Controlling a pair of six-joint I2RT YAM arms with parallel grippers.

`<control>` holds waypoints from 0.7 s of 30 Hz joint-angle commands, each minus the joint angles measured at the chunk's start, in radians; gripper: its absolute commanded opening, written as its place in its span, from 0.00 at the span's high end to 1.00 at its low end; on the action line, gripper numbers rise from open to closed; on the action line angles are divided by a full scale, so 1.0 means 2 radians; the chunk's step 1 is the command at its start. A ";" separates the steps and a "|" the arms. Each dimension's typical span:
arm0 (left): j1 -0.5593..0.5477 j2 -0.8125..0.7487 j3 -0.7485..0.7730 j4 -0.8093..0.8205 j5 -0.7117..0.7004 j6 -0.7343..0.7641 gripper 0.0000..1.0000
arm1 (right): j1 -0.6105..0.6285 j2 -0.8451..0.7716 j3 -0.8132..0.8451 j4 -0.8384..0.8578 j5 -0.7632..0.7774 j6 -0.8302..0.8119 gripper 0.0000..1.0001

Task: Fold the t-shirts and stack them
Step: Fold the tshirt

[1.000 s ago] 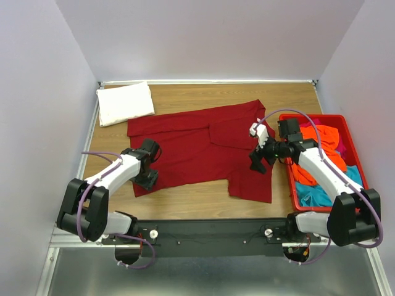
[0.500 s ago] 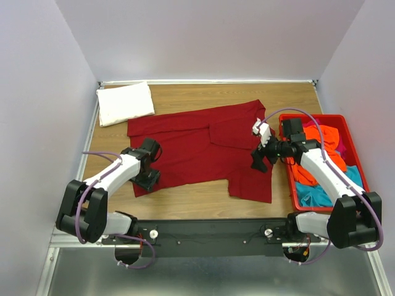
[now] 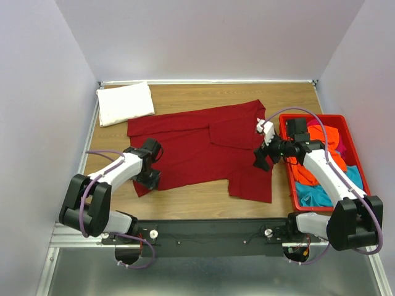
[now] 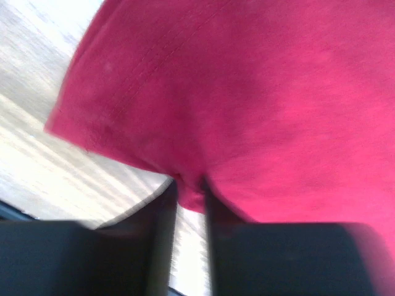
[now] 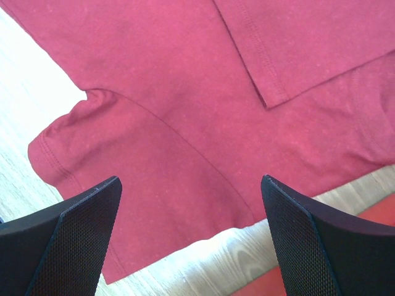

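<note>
Left tool [image 4: 190, 188] has closed, pinching one dark red t-shirt [image 3: 197, 147].

The top camera looks steeply down from high at the near side over the whole table [image 3: 203, 92], while each wrist camera peers close past its own fingers [image 5: 74, 240] at the dark red shirt [image 3: 197, 145] just ahead of them, the cloth all views share.
</note>
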 commanded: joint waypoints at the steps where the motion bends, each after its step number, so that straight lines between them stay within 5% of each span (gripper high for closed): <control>1: -0.004 0.017 0.018 0.007 -0.025 0.006 1.00 | -0.012 -0.015 -0.005 0.005 -0.017 0.004 0.00; 12: -0.004 -0.003 0.061 -0.024 -0.053 0.033 1.00 | -0.023 -0.007 -0.009 0.004 -0.023 -0.008 0.00; 21: -0.003 0.004 0.101 -0.014 -0.073 0.065 0.87 | -0.023 0.002 -0.009 -0.001 -0.032 -0.012 0.00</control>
